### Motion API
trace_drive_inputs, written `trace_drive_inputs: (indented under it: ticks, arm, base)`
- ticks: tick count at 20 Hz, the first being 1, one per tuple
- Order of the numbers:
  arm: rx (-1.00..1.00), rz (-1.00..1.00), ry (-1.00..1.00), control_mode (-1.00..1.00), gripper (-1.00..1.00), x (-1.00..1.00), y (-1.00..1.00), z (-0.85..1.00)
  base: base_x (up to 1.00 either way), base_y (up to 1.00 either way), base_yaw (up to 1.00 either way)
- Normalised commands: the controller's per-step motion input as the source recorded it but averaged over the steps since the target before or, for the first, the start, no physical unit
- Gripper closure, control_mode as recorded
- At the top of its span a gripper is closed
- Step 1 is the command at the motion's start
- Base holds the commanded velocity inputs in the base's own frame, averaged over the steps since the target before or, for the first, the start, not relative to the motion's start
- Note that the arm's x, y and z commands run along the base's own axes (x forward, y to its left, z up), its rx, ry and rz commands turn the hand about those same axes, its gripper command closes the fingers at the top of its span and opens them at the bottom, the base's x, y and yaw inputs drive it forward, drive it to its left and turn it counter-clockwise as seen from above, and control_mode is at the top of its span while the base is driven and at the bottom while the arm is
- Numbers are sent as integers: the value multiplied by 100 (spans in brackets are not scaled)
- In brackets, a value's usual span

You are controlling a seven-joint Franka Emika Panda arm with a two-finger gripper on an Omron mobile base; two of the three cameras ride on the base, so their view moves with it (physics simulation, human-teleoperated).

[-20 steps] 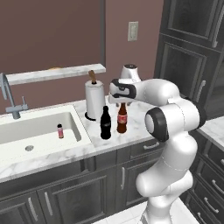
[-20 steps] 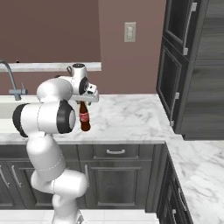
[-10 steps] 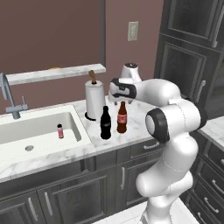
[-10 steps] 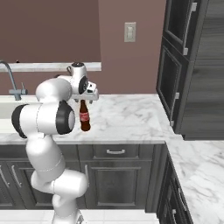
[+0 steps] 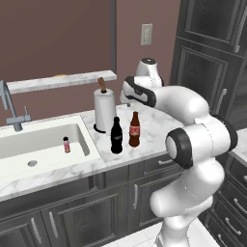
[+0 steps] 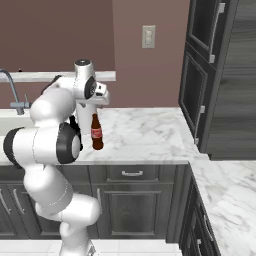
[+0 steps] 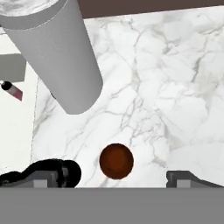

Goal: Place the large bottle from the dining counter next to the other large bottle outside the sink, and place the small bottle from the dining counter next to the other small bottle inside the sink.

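Since a second ago the pincer [image 7: 113, 177] has let go and risen; its jaws stand wide above the large bottle [image 5: 134, 129]. That bottle stands upright on the surface [image 5: 154, 128] just beside the other large bottle [image 5: 116, 136]; its red label's writing is unreadable. The hand view adds the brown cap from above; the left base view adds a small bottle [image 5: 66, 144] inside the sink [image 5: 43, 159].

Kitchen corner with dark cabinets

A brown-mauve wall [image 5: 58, 38] fills the upper left, a wall switch [image 5: 146, 34] upper centre, tall dark cabinets [image 5: 212, 58] at right, marbled countertop [image 6: 145, 132] below.
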Motion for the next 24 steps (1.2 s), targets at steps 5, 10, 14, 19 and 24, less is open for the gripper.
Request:
trace_drive_inputs:
  ticks: [5,10,14,19,24]
  arm:
    - [0,4,0,-100,-100,-52,0,47]
    - [0,3,0,-100,-100,-72,0,25]
    - [0,4,0,-100,-100,-86,0,1]
    - [0,4,0,-100,-100,-87,0,-3]
    - [0,1,0,-100,-100,-90,0,-7]
  base:
    - [0,0,0]
    - [0,0,0]
    - [0,0,0]
    - [0,0,0]
    - [0,0,0]
